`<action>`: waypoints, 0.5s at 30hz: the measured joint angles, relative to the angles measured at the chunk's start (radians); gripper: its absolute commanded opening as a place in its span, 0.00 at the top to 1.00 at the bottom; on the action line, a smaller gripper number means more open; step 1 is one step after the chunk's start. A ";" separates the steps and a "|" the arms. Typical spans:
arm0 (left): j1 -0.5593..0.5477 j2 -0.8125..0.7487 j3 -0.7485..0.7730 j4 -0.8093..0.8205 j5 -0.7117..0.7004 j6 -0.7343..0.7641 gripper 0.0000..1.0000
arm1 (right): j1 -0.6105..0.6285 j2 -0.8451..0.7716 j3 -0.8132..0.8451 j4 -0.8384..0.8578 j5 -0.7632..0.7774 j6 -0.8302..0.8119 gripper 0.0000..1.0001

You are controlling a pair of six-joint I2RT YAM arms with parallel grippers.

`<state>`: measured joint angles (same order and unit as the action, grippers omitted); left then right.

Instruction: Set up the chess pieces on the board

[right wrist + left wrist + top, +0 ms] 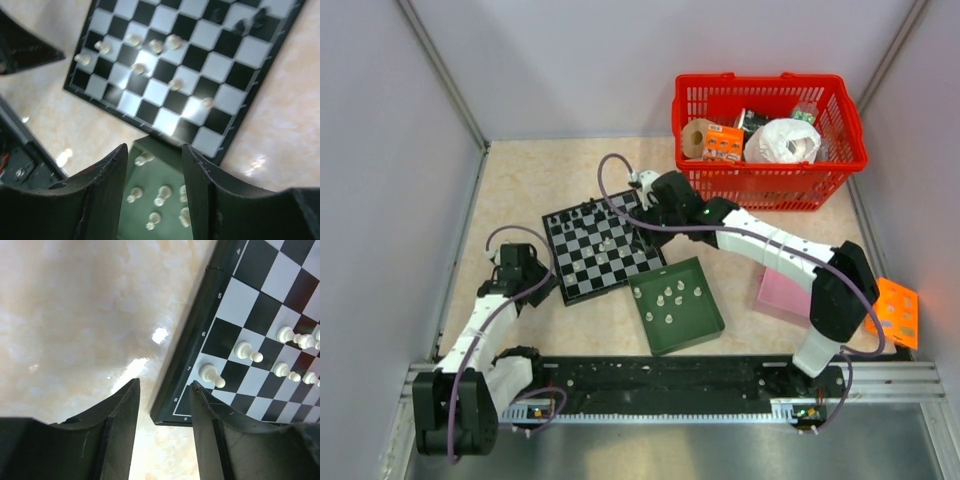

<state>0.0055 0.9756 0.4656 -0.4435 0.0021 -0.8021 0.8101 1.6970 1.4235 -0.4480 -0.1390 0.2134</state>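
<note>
- On the beige worktop, the board lay angled between the two arms. It was only partly set, with a handful of white pieces on the side nearest the left arm, some in a ragged row and others stray toward the middle.
- Against the board's near-right edge sat the green tray, holding several more white pieces (so white looked roughly half done, by my reckoning).
- Many black pieces stood at the far edge. Much of that side seemed placed, and the rest were not in sight.
- From its base, the right arm reached across the tray and hung over the board's far-right part.
- Folded low, the left arm had its wrist beside the board's near-left corner.
- Both sets of fingers were parted and empty. The left fingers framed that corner, and the right fingers framed the place where board and tray met.
</note>
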 measured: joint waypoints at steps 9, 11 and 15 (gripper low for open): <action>0.000 -0.065 0.123 -0.085 -0.173 0.014 0.33 | 0.238 -0.016 -0.149 0.057 -0.082 0.108 0.62; 0.000 -0.078 0.151 -0.085 -0.204 0.017 0.28 | 0.267 0.002 -0.162 0.071 -0.097 0.132 0.62; 0.013 -0.077 0.200 -0.084 -0.241 0.028 0.25 | 0.273 0.031 -0.215 0.108 -0.077 0.169 0.65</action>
<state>0.0189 0.8982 0.6659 -0.5270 -0.2390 -0.7742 1.0832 1.7283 1.2087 -0.3401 -0.2161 0.3820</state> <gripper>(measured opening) 0.735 0.373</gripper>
